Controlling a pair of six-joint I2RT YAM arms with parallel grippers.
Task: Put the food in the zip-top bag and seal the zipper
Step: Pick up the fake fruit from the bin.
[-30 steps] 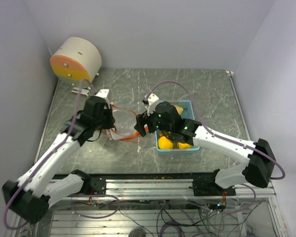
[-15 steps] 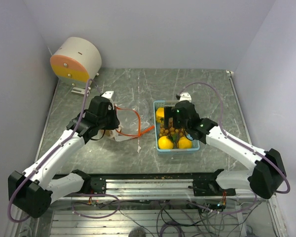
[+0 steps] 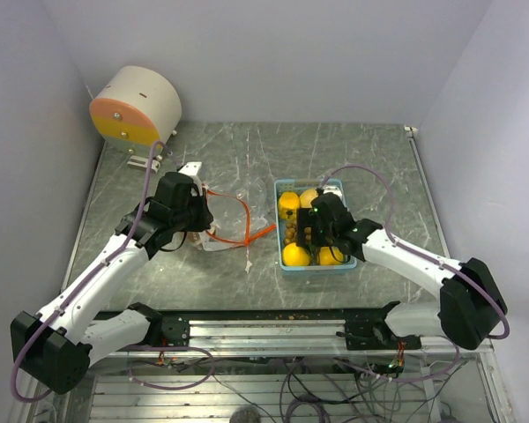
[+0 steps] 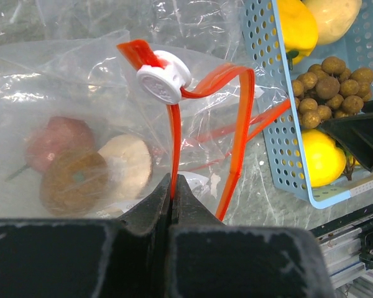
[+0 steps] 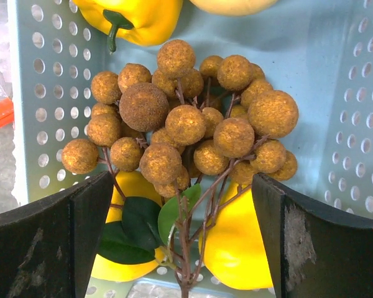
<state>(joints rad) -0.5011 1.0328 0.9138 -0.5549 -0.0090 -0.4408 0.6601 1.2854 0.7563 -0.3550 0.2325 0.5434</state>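
Picking step, likely: right end effector (image 5: 180, 186) gapes empty above brown ball cluster (image 5: 186, 124) in tray (image 5: 336, 93), 3 o'clock of bag (image 4: 62, 81); left end effector (image 4: 173, 180) pinches zipper strip (image 4: 174, 143). Next: lower, close.

Grey marbled table (image 3: 379, 167), clear zip-top bag (image 3: 229, 216) near centre, light blue tray (image 3: 279, 231) beside it, white drum (image 3: 137, 106) far-left

No legible text, label or number anywhere, seemingly.
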